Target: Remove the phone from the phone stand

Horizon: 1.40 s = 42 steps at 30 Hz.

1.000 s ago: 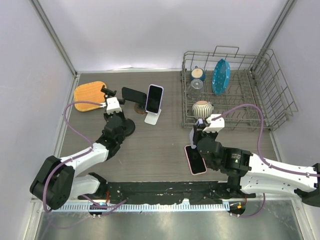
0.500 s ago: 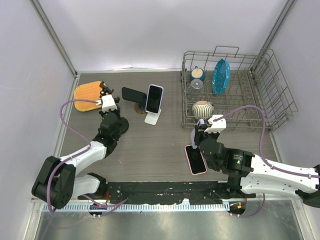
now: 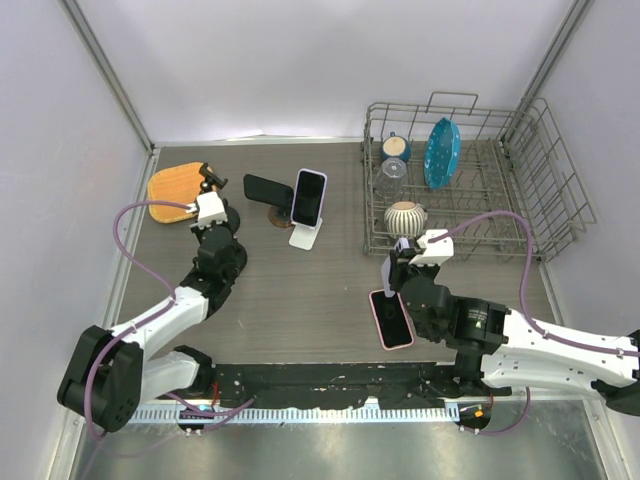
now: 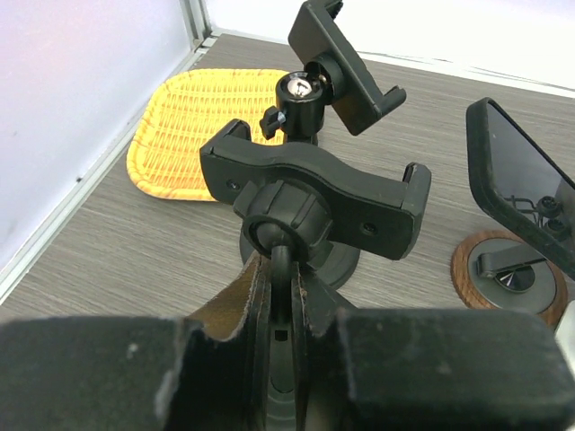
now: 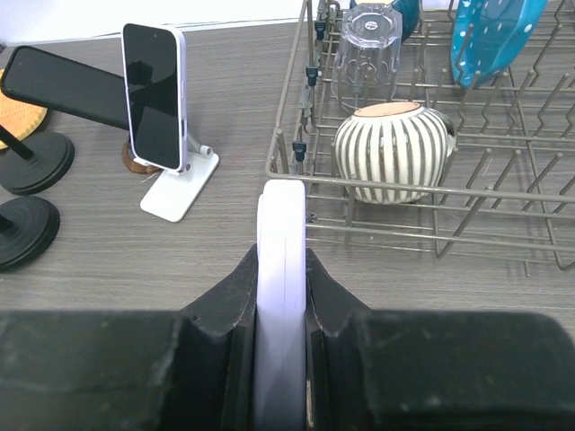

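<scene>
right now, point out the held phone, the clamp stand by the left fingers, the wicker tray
held phone [image 3: 393, 325], top external view, screen middle
clamp stand [image 4: 368, 202], left wrist view, clamp bar
wicker tray [image 4: 175, 135], left wrist view, woven centre

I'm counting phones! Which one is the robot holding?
The white phone, pinched in the right gripper; no gripper touches the pink-edged phone or black phone.

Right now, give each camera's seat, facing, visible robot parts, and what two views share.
Top external: above and behind the bases, looking down at the table; left arm and right arm show.
Left wrist: on the left arm, facing along the left gripper, shut on a clamp stand.
Right wrist: on the right arm, facing past the right gripper, shut on a white phone, toward the dish rack.
Shared: top and right wrist show the upright phone on its white stand.
</scene>
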Each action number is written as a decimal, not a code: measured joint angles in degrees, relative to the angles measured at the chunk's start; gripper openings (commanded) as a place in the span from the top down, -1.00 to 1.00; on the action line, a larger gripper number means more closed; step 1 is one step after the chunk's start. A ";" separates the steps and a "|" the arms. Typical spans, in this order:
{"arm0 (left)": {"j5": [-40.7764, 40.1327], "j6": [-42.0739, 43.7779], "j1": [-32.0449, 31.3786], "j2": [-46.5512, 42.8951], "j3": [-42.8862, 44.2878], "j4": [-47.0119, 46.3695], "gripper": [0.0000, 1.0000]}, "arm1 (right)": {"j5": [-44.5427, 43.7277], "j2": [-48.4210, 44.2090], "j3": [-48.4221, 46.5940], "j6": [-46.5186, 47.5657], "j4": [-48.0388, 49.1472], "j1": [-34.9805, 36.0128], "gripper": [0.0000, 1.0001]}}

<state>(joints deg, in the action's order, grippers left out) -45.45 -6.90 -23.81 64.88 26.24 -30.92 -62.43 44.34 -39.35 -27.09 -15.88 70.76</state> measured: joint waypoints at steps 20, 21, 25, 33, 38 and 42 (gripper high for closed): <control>-0.90 -4.87 -3.19 -13.66 -0.66 14.99 -0.79 | 0.81 -0.81 0.00 0.00 -0.04 0.00 0.98; -0.74 -5.60 -3.41 -14.93 -0.46 16.83 -0.86 | 0.94 -0.81 0.00 0.00 -0.04 0.00 0.98; 1.36 -9.16 -5.55 -20.11 1.77 23.54 -0.97 | 1.33 -0.33 -0.68 -0.50 -1.68 0.00 0.98; 5.90 -10.67 -14.93 -26.73 7.96 31.69 -0.99 | 2.71 4.94 -6.62 -5.18 -8.85 0.00 0.98; 10.80 -9.86 -20.17 -28.74 8.37 34.01 -0.99 | 3.48 7.65 -10.56 -9.73 -14.05 0.00 0.98; 16.52 -7.96 -24.35 -29.38 8.33 33.81 -1.00 | 4.31 8.61 -12.17 -12.31 -16.55 0.00 0.99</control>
<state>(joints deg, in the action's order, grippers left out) -28.93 -14.85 -48.16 35.51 34.57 2.90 -58.13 52.95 -51.53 -39.40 -32.42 70.76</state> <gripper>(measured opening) 0.996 0.212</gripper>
